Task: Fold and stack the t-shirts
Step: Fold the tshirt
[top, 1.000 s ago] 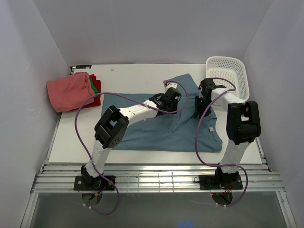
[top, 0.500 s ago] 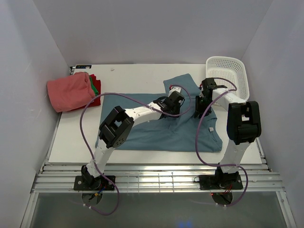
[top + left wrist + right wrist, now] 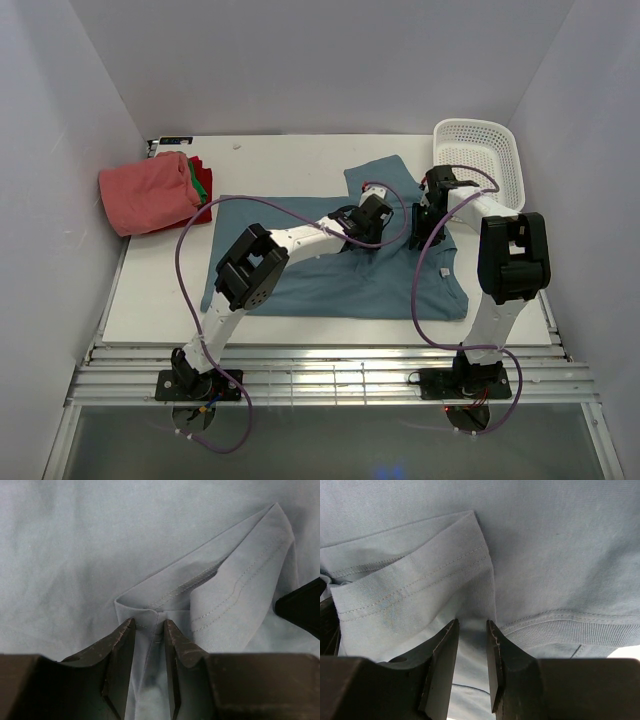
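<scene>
The large teal-blue t-shirt (image 3: 340, 275) lies spread on the white table, with one sleeve folded up toward the back near the basket. My left gripper (image 3: 372, 216) is closing on a folded hem of it; in the left wrist view (image 3: 150, 626) cloth fills the narrow gap between the jaws. My right gripper (image 3: 424, 216) is part open over the cloth close by, with nothing gripped between its jaws in the right wrist view (image 3: 472, 626). The folded salmon-pink shirt (image 3: 148, 190) lies on green (image 3: 203, 180) and red (image 3: 201, 212) ones at the far left.
A white mesh basket (image 3: 482, 160) stands at the back right, just beyond my right gripper. The table's right edge (image 3: 548, 310) runs beside the right arm. Purple cables loop over both arms.
My left gripper has moved right along the shirt, closer to the right gripper. The right gripper has stayed in place.
</scene>
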Available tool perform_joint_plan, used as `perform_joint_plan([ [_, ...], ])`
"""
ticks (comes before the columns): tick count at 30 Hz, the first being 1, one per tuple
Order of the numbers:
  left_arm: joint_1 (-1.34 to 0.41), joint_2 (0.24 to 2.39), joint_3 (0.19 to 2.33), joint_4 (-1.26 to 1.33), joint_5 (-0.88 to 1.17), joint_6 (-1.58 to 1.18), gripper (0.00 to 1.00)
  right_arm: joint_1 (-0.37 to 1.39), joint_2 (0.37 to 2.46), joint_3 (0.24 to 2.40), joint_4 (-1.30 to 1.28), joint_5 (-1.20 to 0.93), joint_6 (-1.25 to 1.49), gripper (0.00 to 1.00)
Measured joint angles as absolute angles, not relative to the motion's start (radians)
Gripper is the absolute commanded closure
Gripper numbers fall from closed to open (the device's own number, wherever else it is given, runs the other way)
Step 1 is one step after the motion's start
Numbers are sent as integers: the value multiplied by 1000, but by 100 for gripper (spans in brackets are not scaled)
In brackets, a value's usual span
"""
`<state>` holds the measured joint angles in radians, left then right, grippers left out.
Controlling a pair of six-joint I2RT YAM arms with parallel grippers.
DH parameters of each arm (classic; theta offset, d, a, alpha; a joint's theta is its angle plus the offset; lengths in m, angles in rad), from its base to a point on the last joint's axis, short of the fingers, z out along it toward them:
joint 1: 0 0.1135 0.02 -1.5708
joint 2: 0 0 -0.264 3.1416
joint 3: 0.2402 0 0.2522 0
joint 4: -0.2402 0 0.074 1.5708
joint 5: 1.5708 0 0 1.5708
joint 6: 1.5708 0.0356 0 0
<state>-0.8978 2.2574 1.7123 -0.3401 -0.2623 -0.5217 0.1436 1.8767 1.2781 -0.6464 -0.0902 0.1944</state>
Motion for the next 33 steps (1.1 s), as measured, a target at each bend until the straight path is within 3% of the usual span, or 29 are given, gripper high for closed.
perform_joint_plan([
  [5,-899,2268,1724,-345,-270,-516,83,140,1877,1278,-645,-94,194,65],
  [7,-899,2269,1727,-352,-276,-514,87,138,1877,1274,-640,-94,194,65],
  [33,-853,2235,1676,-362,-363,-521,87,124,1880,1247,-622,-107,200,66],
])
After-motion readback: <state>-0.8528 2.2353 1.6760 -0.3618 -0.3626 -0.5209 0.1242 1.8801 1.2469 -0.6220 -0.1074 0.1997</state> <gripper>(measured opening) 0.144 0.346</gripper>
